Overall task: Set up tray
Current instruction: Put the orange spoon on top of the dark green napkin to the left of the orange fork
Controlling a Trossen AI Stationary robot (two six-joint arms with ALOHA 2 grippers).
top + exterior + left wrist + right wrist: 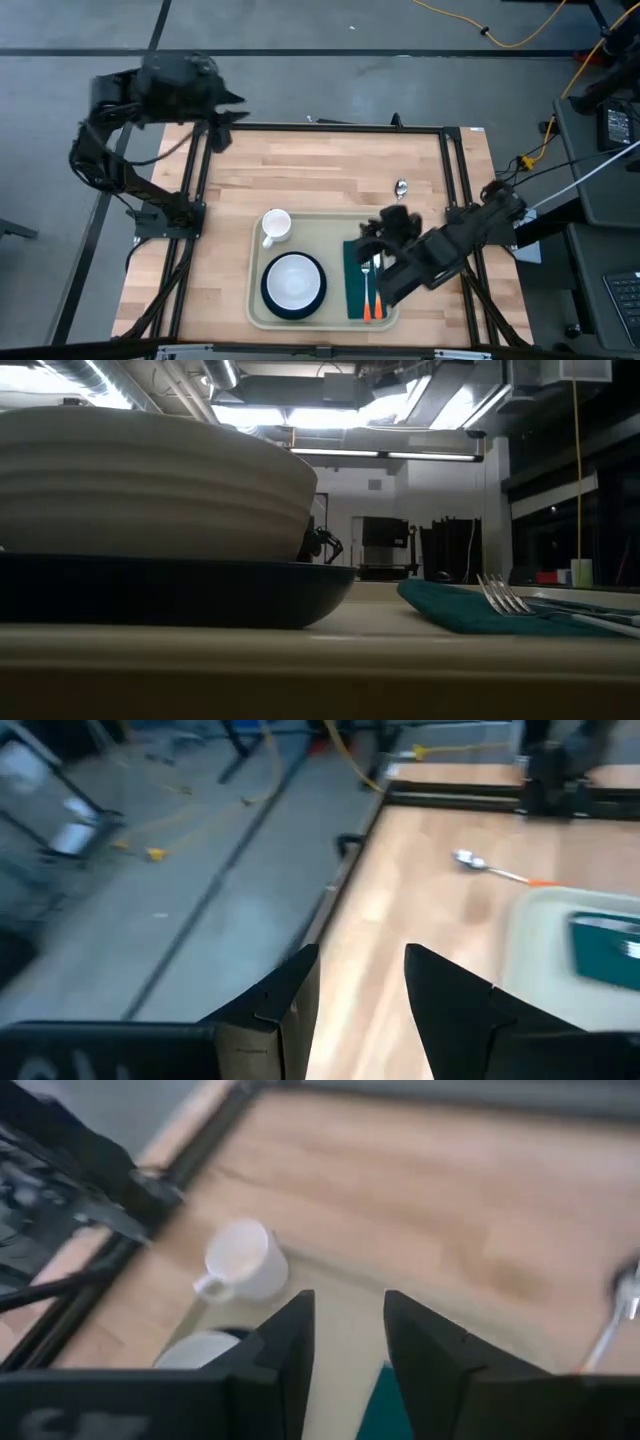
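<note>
Cream tray [255,300] at the surface's [320,165] near edge, long axis left-right, holding one mug [275,226], one bowl [294,280] on one plate [268,298], one green napkin [354,290], one fork [368,290], one spoon [401,187] outside, right gripper [375,238] spread above napkin, left gripper [222,128] spread at far-left corner

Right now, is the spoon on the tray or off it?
Off: the spoon lies on bare wood beyond the tray rim.

A large cream rectangular plastic tray [256,300] is noted on a light, striped wooden table [320,165]; a dark teal round plate [271,302] carries a white ribbed bowl [294,280]; a white ceramic mug [275,226]; a dark green rectangular napkin [354,290]; a silver fork [367,290] with an orange handle; black fingers [290,1355] are recorded.
</note>
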